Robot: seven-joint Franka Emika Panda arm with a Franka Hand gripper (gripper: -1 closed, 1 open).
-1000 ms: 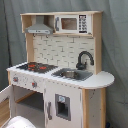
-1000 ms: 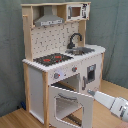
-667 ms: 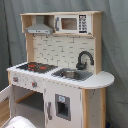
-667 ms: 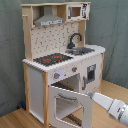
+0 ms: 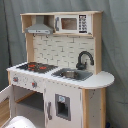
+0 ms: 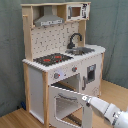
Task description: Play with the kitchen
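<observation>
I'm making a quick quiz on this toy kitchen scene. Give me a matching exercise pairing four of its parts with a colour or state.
Things:
1. curved faucet
2. stovetop burners
3. range hood
4. windowed oven door

Colour or state:
A. grey
B. swung open
C. red
D. black

Pairs: 1-D, 2-C, 3-A, 4-B

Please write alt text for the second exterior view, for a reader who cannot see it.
A white and light-wood toy kitchen stands with its windowed oven door swung open, and a white robot arm reaches to the door's edge from the lower right. A black stovetop and black faucet sit on top.
</observation>
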